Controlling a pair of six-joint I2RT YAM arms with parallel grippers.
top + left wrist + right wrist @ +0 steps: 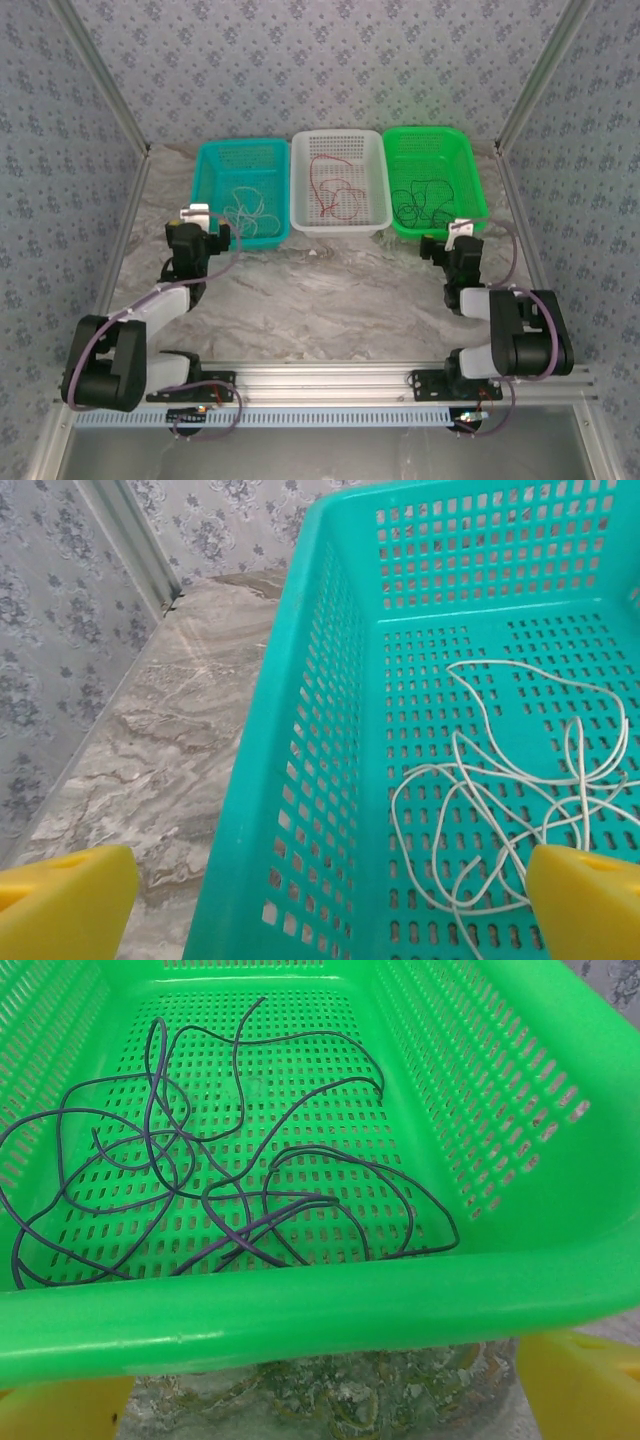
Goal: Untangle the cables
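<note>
While the marbled surface [330, 290] carries a teal basket [242, 158], a white basket [338, 148] and a green basket [425, 148] side by side, the left claw [325, 905] straddles the teal wall and the right claw [320, 1400] hangs before the green rim, both spread apart and empty. The white cable [545, 815], red cable [335, 205] and black cable [250, 1222] lie one per basket, respectively. A low claw could catch a rim and shove a basket, or hook several loops at once.

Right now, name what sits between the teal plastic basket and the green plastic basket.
A white perforated plastic basket holding a thin red cable, seen from the top camera.
</note>
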